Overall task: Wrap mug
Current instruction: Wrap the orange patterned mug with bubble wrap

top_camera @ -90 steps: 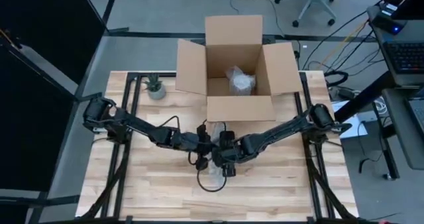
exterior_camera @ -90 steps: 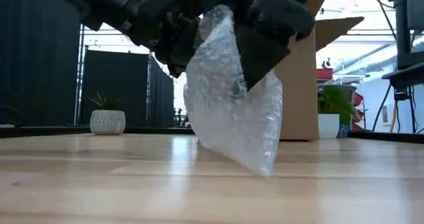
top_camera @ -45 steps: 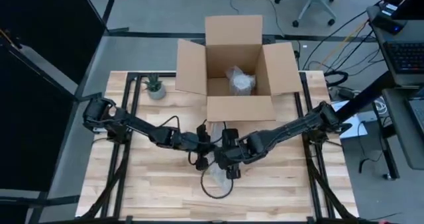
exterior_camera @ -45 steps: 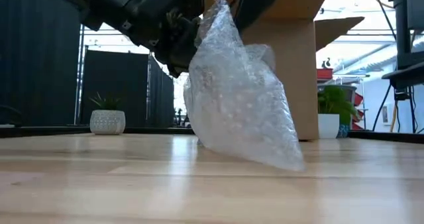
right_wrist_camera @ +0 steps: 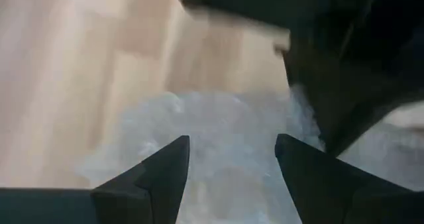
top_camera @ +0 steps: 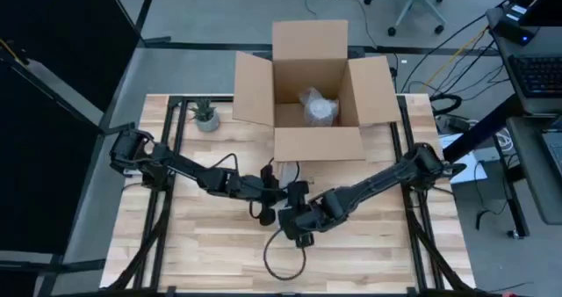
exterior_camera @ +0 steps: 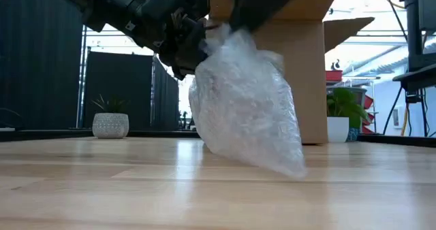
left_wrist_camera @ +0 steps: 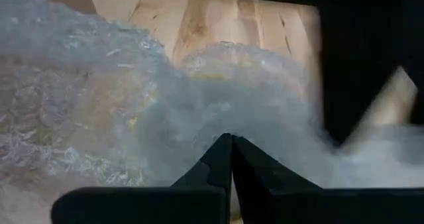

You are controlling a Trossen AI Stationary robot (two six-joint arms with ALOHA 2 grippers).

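Right tool moved farther from box (bundle inside)

Clear, crinkly bubble wrap, faintly glossy. Pale wooden table top, smooth with a soft sheen. Matt brown cardboard box at 12 o'clock. Matt black fingers.

Overhead looks straight down; low level, close; wrists closest.

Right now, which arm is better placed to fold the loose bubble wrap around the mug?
Probably the right: its gripper is open above the bubble wrap, while the left gripper is shut on the wrap, holding it.
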